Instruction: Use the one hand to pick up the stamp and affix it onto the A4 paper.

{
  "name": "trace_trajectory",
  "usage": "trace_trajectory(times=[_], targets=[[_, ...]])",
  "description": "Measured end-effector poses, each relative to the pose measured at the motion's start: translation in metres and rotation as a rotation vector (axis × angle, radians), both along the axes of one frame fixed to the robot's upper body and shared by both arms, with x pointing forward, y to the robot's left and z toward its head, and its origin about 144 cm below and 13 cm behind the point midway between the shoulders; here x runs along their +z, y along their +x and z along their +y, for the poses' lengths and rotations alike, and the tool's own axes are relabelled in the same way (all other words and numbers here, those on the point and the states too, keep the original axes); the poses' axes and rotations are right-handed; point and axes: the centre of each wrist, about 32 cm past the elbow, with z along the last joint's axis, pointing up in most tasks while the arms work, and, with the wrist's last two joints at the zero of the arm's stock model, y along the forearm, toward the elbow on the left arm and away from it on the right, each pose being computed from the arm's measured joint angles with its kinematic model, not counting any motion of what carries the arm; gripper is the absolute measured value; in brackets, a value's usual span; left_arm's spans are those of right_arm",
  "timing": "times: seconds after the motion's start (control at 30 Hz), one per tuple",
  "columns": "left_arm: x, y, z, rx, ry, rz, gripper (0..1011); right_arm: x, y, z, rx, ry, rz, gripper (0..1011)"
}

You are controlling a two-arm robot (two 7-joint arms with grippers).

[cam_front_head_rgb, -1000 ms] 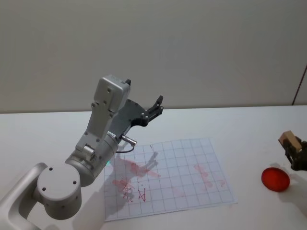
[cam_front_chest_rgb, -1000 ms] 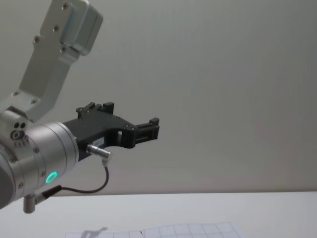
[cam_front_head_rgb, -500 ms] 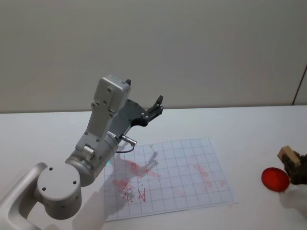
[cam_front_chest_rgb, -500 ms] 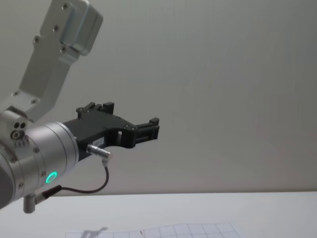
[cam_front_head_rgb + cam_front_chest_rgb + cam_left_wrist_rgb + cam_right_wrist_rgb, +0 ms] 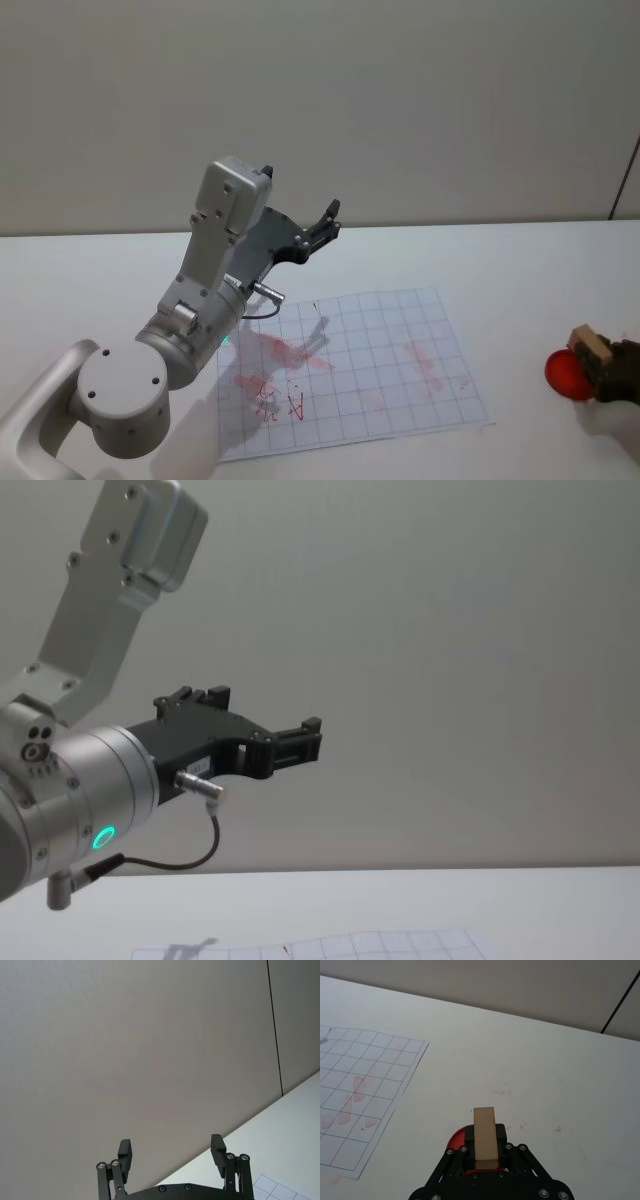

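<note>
The right pincer (image 5: 485,1152), clamped on the wooden stamp (image 5: 484,1136), dips it over the red ink pad (image 5: 570,374) beside the A4 paper (image 5: 390,340) for inking.

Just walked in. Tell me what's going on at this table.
The right gripper is shut on a wooden stamp and holds it at the red ink pad, on the robot's right side of the white table. The gridded A4 paper, already bearing red marks, lies in the middle. The left gripper is open, raised above the paper's far left corner.
</note>
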Motion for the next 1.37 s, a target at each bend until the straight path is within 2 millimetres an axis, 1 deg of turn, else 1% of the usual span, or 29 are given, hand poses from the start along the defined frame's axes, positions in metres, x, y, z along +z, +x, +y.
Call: trace_trajectory(times=[0.33,0.4,0.47,0.57,0.6,0.63,0.67,0.73,0.77,0.83,0.87,0.97,1.0,1.07,1.13,1.17,1.2,1.37], targets=[[0.0,0.0,0.0,0.0,0.0,0.0,1001,-0.0051,0.0047,0.0036,0.017,-0.011,0.026,228],[0.0,0.0,0.0,0.0,0.0,0.0,1001,-0.0057,0.0053,0.0042,0.019,-0.013,0.029,288],[0.0,0.0,0.0,0.0,0.0,0.0,1001,-0.0063,0.0058,0.0047,0.022,-0.014,0.032,326],[0.0,0.0,0.0,0.0,0.0,0.0,1001,-0.0068,0.0065,0.0051,0.024,-0.016,0.035,449],[0.0,0.0,0.0,0.0,0.0,0.0,1001,-0.0069,0.0067,0.0052,0.025,-0.016,0.036,473],[0.0,0.0,0.0,0.0,0.0,0.0,1001,-0.007,0.0068,0.0052,0.025,-0.017,0.036,534],[0.0,0.0,0.0,0.0,0.0,0.0,1001,-0.0073,0.0069,0.0054,0.026,-0.017,0.038,534],[0.0,0.0,0.0,0.0,0.0,0.0,1001,-0.0076,0.0071,0.0056,0.027,-0.018,0.039,591],[0.0,0.0,0.0,0.0,0.0,0.0,1001,-0.0077,0.0073,0.0057,0.028,-0.018,0.04,652],[0.0,0.0,0.0,0.0,0.0,0.0,1001,-0.0079,0.0075,0.0059,0.028,-0.018,0.041,698],[0.0,0.0,0.0,0.0,0.0,0.0,1001,-0.008,0.0076,0.006,0.029,-0.018,0.042,754],[0.0,0.0,0.0,0.0,0.0,0.0,1001,-0.0082,0.0077,0.0061,0.029,-0.019,0.043,809],[0.0,0.0,0.0,0.0,0.0,0.0,1001,-0.0083,0.0078,0.0062,0.029,-0.019,0.043,862],[0.0,0.0,0.0,0.0,0.0,0.0,1001,-0.0085,0.0079,0.0063,0.03,-0.019,0.044,915],[0.0,0.0,0.0,0.0,0.0,0.0,1001,-0.0085,0.008,0.0063,0.03,-0.02,0.044,930],[0.0,0.0,0.0,0.0,0.0,0.0,1001,-0.0085,0.008,0.0063,0.03,-0.02,0.044,974],[0.0,0.0,0.0,0.0,0.0,0.0,1001,-0.0086,0.0081,0.0064,0.03,-0.02,0.045,992],[0.0,0.0,0.0,0.0,0.0,0.0,1001,-0.0088,0.0082,0.0065,0.031,-0.02,0.046,1001]])
